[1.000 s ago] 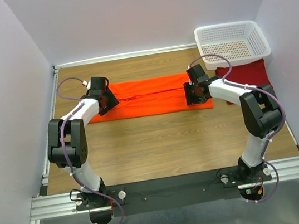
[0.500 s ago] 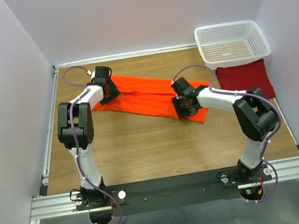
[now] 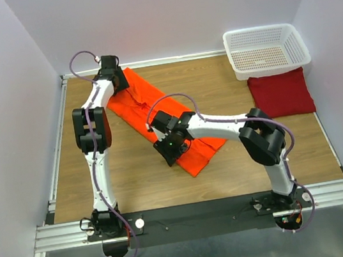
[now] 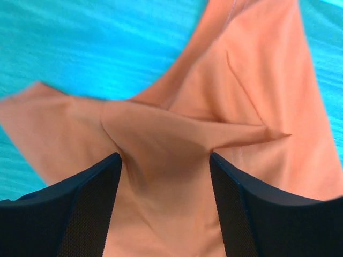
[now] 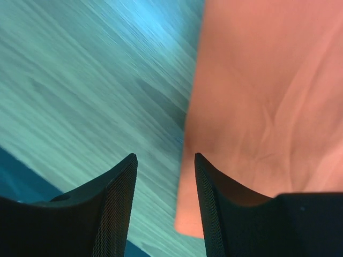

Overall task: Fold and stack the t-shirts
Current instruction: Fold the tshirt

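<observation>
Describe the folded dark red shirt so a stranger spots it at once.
At the wooden table's far right corner sits a white mesh basket. Just nearer than it lies the dark red shirt, a flat folded rectangle, unlike the orange shirt stretched diagonally mid-table.

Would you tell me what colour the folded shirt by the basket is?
The folded shirt is dark red; the top external view shows it best.

Spread t-shirt (image 3: 138, 101) lying diagonally at centre, folded t-shirt (image 3: 281, 94) far right, basket (image 3: 267, 53) just behind it
</observation>
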Robot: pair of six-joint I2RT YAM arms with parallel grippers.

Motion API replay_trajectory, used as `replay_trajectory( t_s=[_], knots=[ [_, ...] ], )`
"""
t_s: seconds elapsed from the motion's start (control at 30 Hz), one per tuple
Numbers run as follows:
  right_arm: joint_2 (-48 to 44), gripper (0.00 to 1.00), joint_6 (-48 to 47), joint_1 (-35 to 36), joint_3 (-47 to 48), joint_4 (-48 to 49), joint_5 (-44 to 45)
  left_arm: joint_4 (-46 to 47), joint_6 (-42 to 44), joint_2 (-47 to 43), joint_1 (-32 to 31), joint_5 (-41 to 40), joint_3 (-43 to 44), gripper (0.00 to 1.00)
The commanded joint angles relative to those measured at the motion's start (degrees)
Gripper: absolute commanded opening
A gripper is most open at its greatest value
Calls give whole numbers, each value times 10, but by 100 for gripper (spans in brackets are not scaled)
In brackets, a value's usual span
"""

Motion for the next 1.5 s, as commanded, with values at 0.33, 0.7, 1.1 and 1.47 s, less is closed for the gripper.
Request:
replay_trajectory(
  t_s=[0.33,0.7,1.1,1.47],
  knots=[
    [-72,77,-86,-91,-4,-49,110,20,-97,-229,-12,25,-178,80],
    [-36,96,-129,-140,-39,8,30,62,-144,-223,-47,25,-274,80],
    [-34,97,-101,-135,-97,12,10,47,-119,-106,-46,26,-197,79],
    [10,97,3,-19,-77,11,-42,17,-23,-6,-48,74,-44,77]
  ],
)
